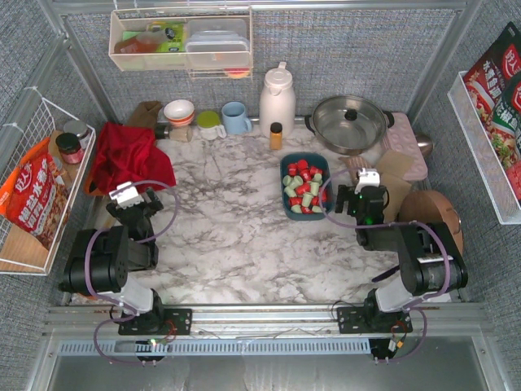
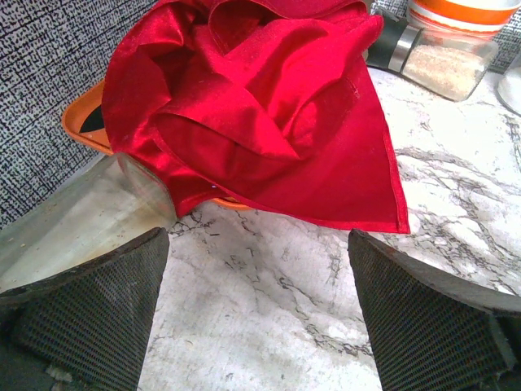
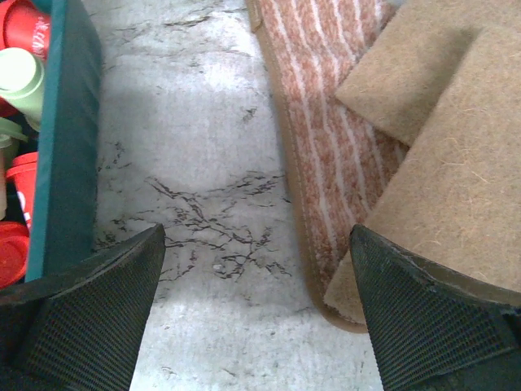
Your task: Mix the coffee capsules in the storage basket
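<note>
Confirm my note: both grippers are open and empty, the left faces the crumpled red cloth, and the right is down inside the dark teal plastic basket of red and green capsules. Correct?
Not quite. The right gripper is outside the dark teal plastic basket, over bare marble tabletop between it and a striped mat; the right wrist view shows this. The rest holds.

A: Item, light?
B: Bright, even, from above; shadows faint. Pale glare on table (image 3: 203, 90), sheen on cloth (image 2: 260, 114).
A: Item, sharpness?
B: Top view crisp, edges slightly bowed. Wrist views: near fingers (image 2: 89, 318) soft, the rest sharp.
</note>
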`<state>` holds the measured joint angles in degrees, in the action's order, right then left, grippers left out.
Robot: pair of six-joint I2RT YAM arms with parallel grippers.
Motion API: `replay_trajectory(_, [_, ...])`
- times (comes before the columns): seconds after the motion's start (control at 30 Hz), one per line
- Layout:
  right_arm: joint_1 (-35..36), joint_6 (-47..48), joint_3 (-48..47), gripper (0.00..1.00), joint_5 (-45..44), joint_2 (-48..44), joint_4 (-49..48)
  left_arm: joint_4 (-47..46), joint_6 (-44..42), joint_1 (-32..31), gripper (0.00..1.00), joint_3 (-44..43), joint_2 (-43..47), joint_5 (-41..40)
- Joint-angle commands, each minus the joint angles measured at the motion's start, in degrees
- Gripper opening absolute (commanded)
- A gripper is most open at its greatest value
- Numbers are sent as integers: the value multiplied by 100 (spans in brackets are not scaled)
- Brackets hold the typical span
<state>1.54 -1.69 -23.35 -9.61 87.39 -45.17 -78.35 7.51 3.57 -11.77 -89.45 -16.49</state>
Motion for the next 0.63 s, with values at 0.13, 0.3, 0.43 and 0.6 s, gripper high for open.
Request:
replay_trajectory(0.13, [81, 24, -46, 99, 121, -29, -9, -109, -13, 10, 99, -3, -11, 29])
replay_trajectory(0.3, [76, 28, -46, 99, 121, -26, -5, -109, -17, 3, 99, -1, -11, 24])
replay_trajectory(0.43, [76, 20, -62, 99, 123, -11, 19, -102, -13, 9, 99, -1, -11, 26])
replay_trajectory(0.6, [56, 19, -26, 99, 162, -26, -34, -107, -13, 10, 99, -1, -11, 29])
